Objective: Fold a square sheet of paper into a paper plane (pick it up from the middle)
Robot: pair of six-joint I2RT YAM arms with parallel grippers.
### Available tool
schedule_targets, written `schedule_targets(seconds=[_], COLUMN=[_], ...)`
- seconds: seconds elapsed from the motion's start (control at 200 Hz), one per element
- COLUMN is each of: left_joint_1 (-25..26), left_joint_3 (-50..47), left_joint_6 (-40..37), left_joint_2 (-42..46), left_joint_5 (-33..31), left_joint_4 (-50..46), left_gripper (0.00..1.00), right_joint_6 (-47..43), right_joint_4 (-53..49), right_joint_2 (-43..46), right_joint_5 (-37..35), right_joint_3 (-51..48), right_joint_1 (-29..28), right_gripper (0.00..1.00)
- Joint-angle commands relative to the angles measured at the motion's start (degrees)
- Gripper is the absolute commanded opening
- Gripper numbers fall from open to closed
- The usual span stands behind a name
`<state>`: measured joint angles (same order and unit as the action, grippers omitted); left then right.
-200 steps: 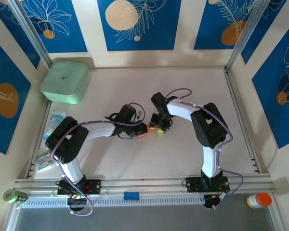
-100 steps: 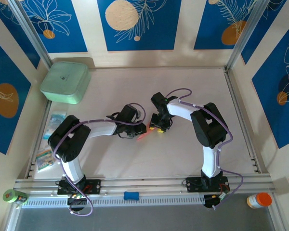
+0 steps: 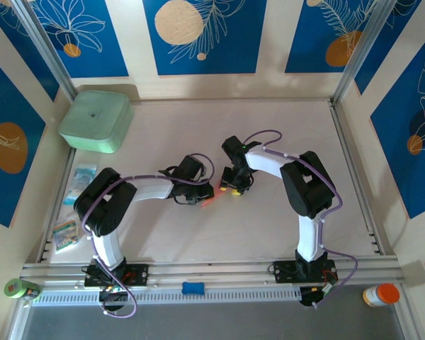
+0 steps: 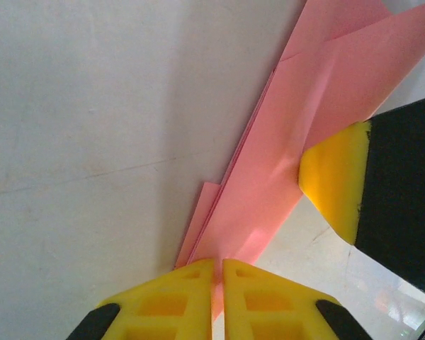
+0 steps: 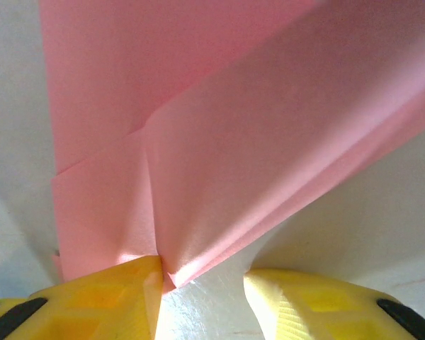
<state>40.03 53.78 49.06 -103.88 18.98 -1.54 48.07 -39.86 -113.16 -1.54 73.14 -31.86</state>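
The square sheet of paper (image 4: 283, 163) is pink and folded into a long narrow paper plane shape with layered edges. It lies on the table between the two grippers (image 3: 211, 201). My left gripper (image 4: 218, 273) is shut on the paper's near end, with a pink strip pinched between its yellow fingers. My right gripper (image 5: 202, 290) stands open at the other end (image 3: 234, 188). The folded corner (image 5: 170, 273) rests against its left finger (image 5: 92, 297), and its right finger is apart from the paper. One right finger (image 4: 333, 177) sits on the paper in the left wrist view.
A mint-green square box (image 3: 95, 120) stands at the back left. Clear printed packets (image 3: 78, 177) lie along the left edge. A metal rail (image 3: 212, 273) crosses the front. Beyond it are a blue piece (image 3: 193, 287), a green roll (image 3: 20, 288) and an orange-capped jar (image 3: 381, 294).
My left arm's elbow has swung slightly right and its jaws have narrowed onto the paper. The right arm and the paper have hardly moved.
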Motion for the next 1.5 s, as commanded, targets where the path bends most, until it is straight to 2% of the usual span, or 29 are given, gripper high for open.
schedule_targets(seconds=[0.0, 0.21, 0.345, 0.58, 0.795, 0.865, 0.985, 1.106, 1.261, 1.496], left_joint_1=[0.38, 0.35, 0.57, 0.9, 1.05, 1.11, 1.19, 1.19, 1.18, 1.15], left_joint_3=[1.04, 1.09, 1.83, 3.23, 3.86, 3.79, 3.53, 3.19, 2.28, 1.38], left_joint_6=[-0.28, -0.67, -2.04, -3.43, -3.19, -2.99, -2.0, 0.29, 3.34, 6.58], left_joint_2=[-1.15, -1.39, -1.75, -2.86, -3.79, -3.79, -3.53, -3.62, -3.24, -3.04], left_joint_5=[-0.84, -1.36, -2.98, -4.74, -5.03, -5.25, -5.58, -5.36, -6.05, -5.26], left_joint_4=[-2.84, -5.1, -8.96, -12.6, -13.13, -13.15, -12.91, -12.52, -12.24, -10.38], left_gripper=[0.12, 0.11, 0.11, 0.1, 0.09, 0.09, 0.09, 0.1, 0.1, 0.1], right_joint_6=[0.0, -0.34, -1.28, -3.23, -4.22, -3.16, 0.62, 3.41, 4.9, 4.56], right_joint_4=[-0.31, -0.07, -0.04, 2.06, 10.16, 14.17, 21.52, 27.93, 30.83, 31.55], right_joint_2=[-9.74, -9.3, -6.06, 7.67, 20.75, 22.14, 21.99, 20.19, 15.71, 11.39], right_joint_5=[-6.81, -6.05, -4.05, 2.9, 7.62, 9.04, 11.55, 12.24, 12.58, 12.74], right_joint_3=[-5.0, -4.92, -4.25, -3.9, -11.93, -15.03, -18.62, -19.96, -18.94, -17.73], right_joint_1=[0.11, -0.05, 0.29, 3.31, 4.15, 2.95, 1.05, -0.05, -0.86, -0.75], right_gripper=[0.42, 0.42, 0.42, 0.44, 0.45, 0.41, 0.23, 0.12, 0.06, 0.04])
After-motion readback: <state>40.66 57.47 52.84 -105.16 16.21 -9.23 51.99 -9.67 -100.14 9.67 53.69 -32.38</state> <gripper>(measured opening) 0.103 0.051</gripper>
